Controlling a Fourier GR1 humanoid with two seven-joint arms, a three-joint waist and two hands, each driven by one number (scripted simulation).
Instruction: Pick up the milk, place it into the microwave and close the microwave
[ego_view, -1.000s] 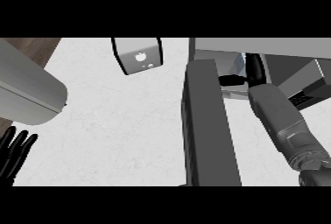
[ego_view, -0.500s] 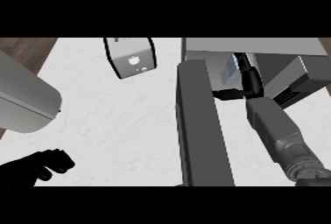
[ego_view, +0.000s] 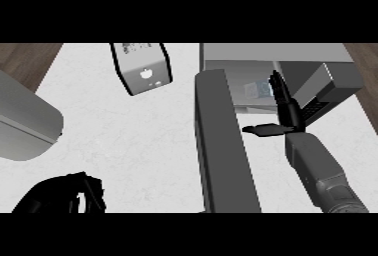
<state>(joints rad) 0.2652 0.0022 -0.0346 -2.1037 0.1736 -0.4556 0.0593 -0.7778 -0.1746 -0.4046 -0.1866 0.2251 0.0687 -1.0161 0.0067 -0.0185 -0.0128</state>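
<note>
The microwave (ego_view: 336, 75) stands at the upper right. Its open door (ego_view: 221, 150) shows edge-on as a long dark slab running toward me. A pale milk carton (ego_view: 257, 90) lies on its side inside the cavity. My right hand (ego_view: 289, 112) reaches into the opening just right of the carton, open, with its fingers straight and its thumb stuck out to the left. It holds nothing. My left hand (ego_view: 55, 197) sits low at the lower left over the white counter (ego_view: 140, 145), its fingers curled on nothing.
A big grey rounded object (ego_view: 22, 125) fills the left edge. A boxy silver device with a logo (ego_view: 144, 67) lies at the top centre. Brown floor shows past the counter's top corners.
My right hand has drawn back a little toward me, leaving the carton inside. My left hand went from straight fingers at the left edge to curled, a little further right.
</note>
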